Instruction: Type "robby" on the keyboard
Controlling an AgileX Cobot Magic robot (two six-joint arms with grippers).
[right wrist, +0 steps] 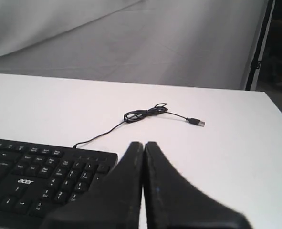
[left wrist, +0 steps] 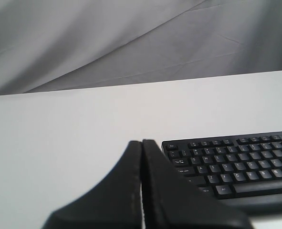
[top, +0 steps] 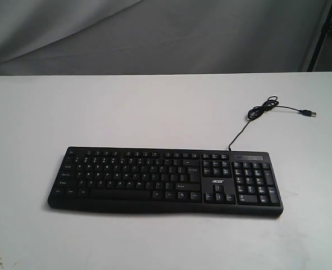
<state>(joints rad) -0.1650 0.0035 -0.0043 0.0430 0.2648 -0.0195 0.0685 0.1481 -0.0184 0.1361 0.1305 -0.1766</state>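
The wide white flat tabletop (top: 154, 107) fills most of the exterior view, and a grey creased cloth backdrop (top: 154, 34) hangs behind its far edge. A dark slim metal stand pole (top: 323, 34) rises past the far right corner.

The wide flat black plastic keyboard (top: 166, 180) lies flat on the tabletop, closer to the near edge than to the far one. Its long side runs parallel to the near edge and it sits about midway between the left and right edges. Its number pad (top: 255, 180) is at the end toward the right edge, with a small white logo (top: 217, 181) just beside it.

The left claw (left wrist: 141, 141) is fully closed, its two black fingers pressed together with nothing between them. Its tips show over bare tabletop just off the keyboard's left end. The right claw (right wrist: 143, 143) is likewise closed and empty, by the number pad end.

A thin black cable (top: 241, 132) leaves the keyboard's back edge and runs toward the far right corner. It bunches into a small loose coil (top: 262, 108) and ends in a USB plug (top: 309, 113) lying free near the right edge.
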